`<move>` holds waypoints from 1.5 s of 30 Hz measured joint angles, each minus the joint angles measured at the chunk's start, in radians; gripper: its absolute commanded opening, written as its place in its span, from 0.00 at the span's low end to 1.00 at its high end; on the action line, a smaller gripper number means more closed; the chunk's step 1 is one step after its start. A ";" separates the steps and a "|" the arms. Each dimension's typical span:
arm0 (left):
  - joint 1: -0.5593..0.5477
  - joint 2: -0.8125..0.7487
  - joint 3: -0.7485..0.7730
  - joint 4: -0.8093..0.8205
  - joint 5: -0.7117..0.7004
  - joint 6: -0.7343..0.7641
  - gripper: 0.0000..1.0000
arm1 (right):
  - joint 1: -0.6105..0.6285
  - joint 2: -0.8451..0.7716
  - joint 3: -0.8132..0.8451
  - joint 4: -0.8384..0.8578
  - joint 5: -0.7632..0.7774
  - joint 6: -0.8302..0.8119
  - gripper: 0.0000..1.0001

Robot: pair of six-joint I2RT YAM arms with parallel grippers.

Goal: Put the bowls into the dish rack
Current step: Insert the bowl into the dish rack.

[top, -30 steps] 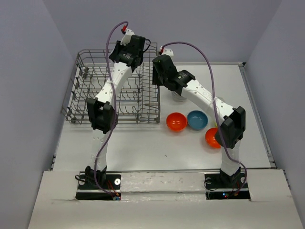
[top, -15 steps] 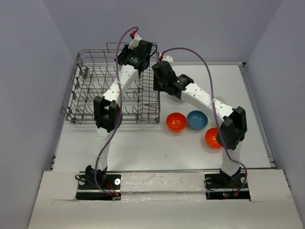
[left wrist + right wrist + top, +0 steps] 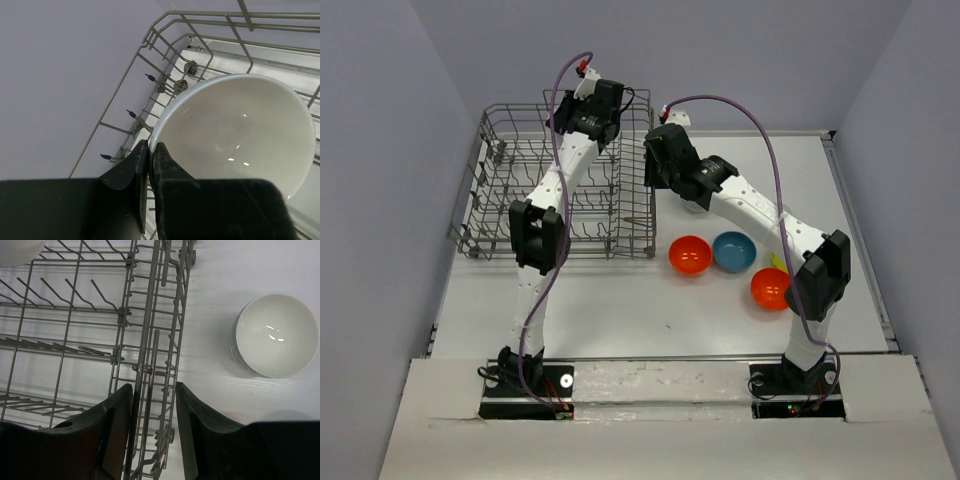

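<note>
- Bearings were taken from the overhead view, with 12 o'clock as the far side of the table (image 3: 620, 320) and 6 o'clock at the arm bases.
- The dish rack (image 3: 605, 245) stood at the table's 10 o'clock corner, with its tines upright.
- The left gripper (image 3: 151, 145) was pinched onto the rim of a white bowl (image 3: 240, 135), one finger inside the rim and one outside.
- That bowl was held over the rack's 12 o'clock end, hollow side toward the wrist camera. Whether it touched any wire could not be told.
- The right gripper (image 3: 154, 390) had its jaws apart and held nothing. It hung above the rack's 3 o'clock wall, whose wires showed in the gap between the fingers.
- A second white bowl (image 3: 276, 335) sat upright on the table just outside that wall, at the rack's 3 o'clock and apart from it.
- An orange bowl (image 3: 690, 255) and a blue bowl (image 3: 734, 251) sat side by side on the table near the rack's 4 o'clock corner.
- A second orange bowl (image 3: 767, 288) sat at 5 o'clock of the blue one, close beside the right arm.
- A yellow-green bowl (image 3: 775, 262) showed only as a sliver between the blue and second orange bowls.
</note>
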 measured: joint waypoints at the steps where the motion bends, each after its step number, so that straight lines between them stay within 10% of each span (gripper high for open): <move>1: 0.003 0.000 0.000 0.000 0.000 0.000 0.00 | 0.000 0.001 0.000 0.000 -0.003 0.000 0.46; 31: 0.254 -0.201 -0.344 0.280 -0.035 0.185 0.00 | 0.010 0.100 0.054 0.013 -0.045 -0.018 0.32; 45: 0.299 -0.264 -0.553 0.591 -0.076 0.422 0.00 | 0.009 0.101 0.052 0.024 -0.032 -0.024 0.01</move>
